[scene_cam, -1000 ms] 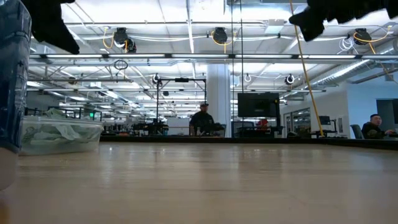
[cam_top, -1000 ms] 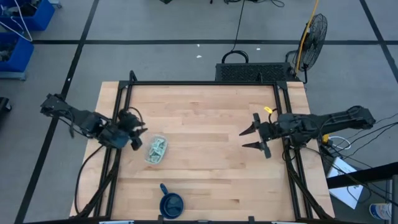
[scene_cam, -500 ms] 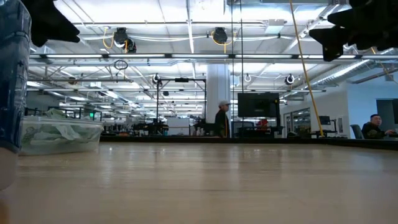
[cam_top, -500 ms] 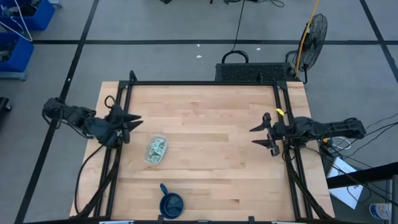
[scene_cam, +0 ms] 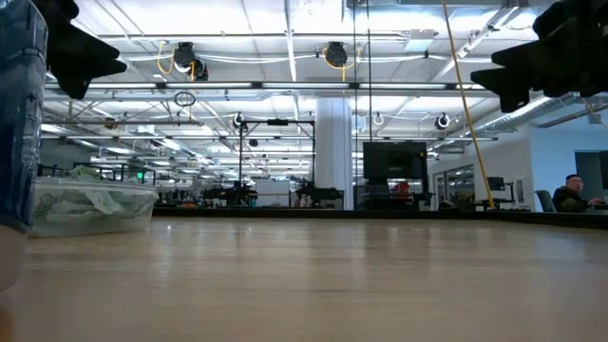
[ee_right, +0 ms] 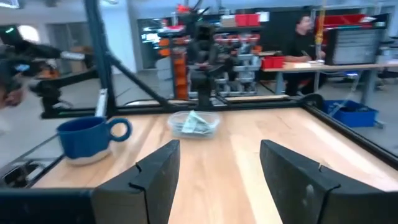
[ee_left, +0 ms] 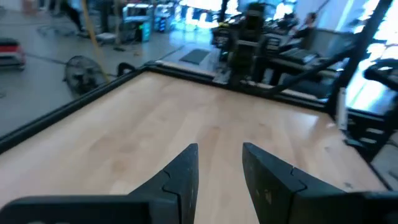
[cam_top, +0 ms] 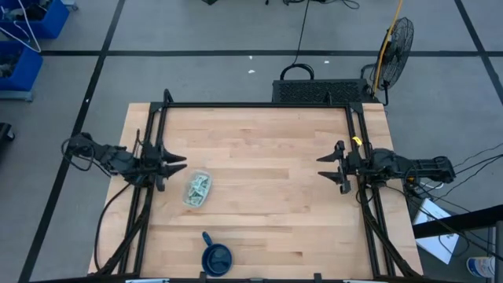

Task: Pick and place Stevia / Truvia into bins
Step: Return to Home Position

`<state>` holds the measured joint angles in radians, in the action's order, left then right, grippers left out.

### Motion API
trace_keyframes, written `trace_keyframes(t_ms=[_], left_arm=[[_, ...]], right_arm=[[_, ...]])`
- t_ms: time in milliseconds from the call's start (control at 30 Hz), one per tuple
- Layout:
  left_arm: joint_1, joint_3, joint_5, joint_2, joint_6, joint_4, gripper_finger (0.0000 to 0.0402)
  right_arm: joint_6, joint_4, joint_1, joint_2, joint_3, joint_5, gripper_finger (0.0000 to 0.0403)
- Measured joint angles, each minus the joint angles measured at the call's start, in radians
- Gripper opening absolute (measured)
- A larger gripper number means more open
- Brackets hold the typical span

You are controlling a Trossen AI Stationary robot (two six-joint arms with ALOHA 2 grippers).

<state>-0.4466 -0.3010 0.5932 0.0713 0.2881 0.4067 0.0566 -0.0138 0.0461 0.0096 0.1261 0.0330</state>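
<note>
The clear tub (cam_top: 197,189) sits on the table's left half and holds pale green and white sachets (ee_right: 194,124); it also shows in the low view (scene_cam: 90,206) and the right wrist view. My left gripper (cam_top: 178,164) hovers open at the left edge, just left of and beyond the tub; its fingers frame bare wood (ee_left: 219,163). My right gripper (cam_top: 326,167) hovers open at the right edge, far from the tub, pointing toward it (ee_right: 217,158). No loose sachets show on the wood.
A dark blue cup with a handle (cam_top: 215,255) stands near the table's near edge, left of centre, and shows in the right wrist view (ee_right: 90,137). A black frame (cam_top: 259,105) borders the table. A fan and a black box stand beyond the far edge.
My right arm has drawn back outward. My left gripper stayed beside the tub and levelled out, pointing right. My right gripper pulled back toward the right edge. The tub and the cup stayed put.
</note>
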Motion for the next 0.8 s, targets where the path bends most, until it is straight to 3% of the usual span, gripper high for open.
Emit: trace_keyframes(t_ms=[133,333,667,800], left_arm=[[0.000,0.102,-0.088,-0.057,-0.068,-0.096,0.0129],[-0.001,0.187,-0.321,-0.067,-0.220,-0.257,0.0129],[0.000,0.198,-0.410,-0.066,-0.242,-0.147,0.0129],[0.000,0.206,-0.380,-0.051,-0.189,-0.156,0.0129]], right_arm=[[0.021,-0.001,-0.015,-0.001,0.000,0.018,0.0215],[0.013,-0.006,-0.030,0.000,0.000,0.018,0.0215],[-0.023,0.002,-0.071,0.000,0.000,0.016,0.0215],[-0.068,0.001,-0.075,0.000,0.000,0.017,0.0215]])
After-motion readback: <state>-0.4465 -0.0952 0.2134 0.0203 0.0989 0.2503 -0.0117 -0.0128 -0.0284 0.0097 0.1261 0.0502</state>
